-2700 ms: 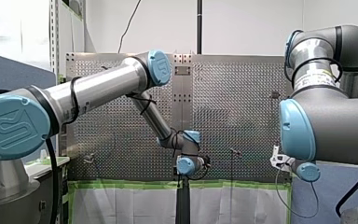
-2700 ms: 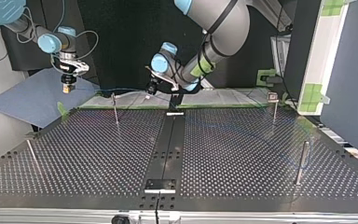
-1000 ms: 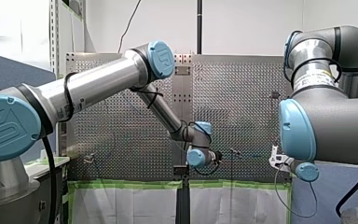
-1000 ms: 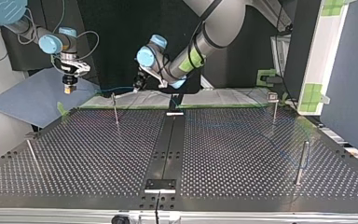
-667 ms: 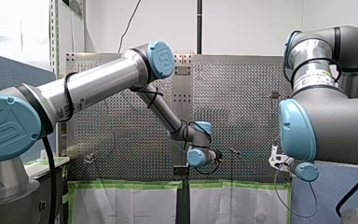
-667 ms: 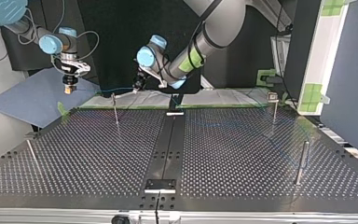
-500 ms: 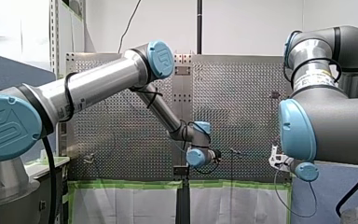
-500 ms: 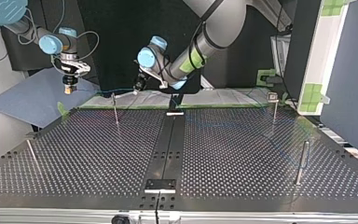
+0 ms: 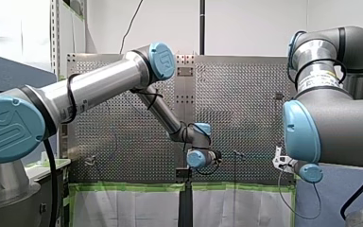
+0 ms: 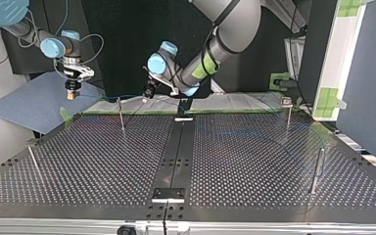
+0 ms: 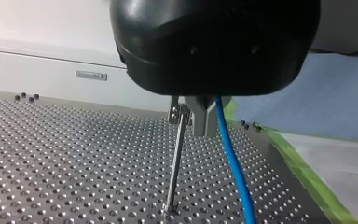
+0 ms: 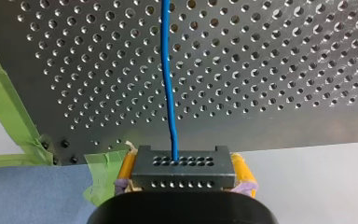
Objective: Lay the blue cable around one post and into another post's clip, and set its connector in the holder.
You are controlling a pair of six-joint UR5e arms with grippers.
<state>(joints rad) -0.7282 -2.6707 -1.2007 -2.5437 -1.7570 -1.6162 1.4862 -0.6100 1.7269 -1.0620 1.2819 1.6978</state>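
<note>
**A:** What's biggest here, and how many?

**B:** Two grey metal arms with pale blue joint caps. In the front view my left arm (image 9: 99, 87) enters at the left and reaches to the centre, and my right arm (image 9: 331, 127) fills the right side. Below them lies one table (image 10: 103, 161), a dark metal plate covered in rows of round holes and edged with green tape (image 12: 4, 107).

**A:** What stands on it?

**B:** Four posts in the top view. There is a thick round post (image 10: 317, 169) at the right, a clip-topped post (image 10: 288, 110) at the upper right and a thin post (image 10: 121, 115) at the top, left of centre. A leaning thin rod (image 10: 34, 161) stands at the left edge.

**A:** The grippers?

**B:** At the top view's upper left, off the table over a blue mat (image 10: 34, 105), hangs my right gripper (image 12: 182, 175). Its yellow pads (image 12: 244, 170) are clamped on the one connector (image 12: 182, 163), a black rectangular block dotted with small holes. Near the thin post's top, my left gripper (image 11: 205, 126), black with metal fingers, pinches the blue cable (image 12: 168, 84).

**A:** Where does the cable run?

**B:** It is one thin, smooth strand. It leaves the connector, follows the table's top edge to my left gripper, then shows faintly across the table's right half.
</note>
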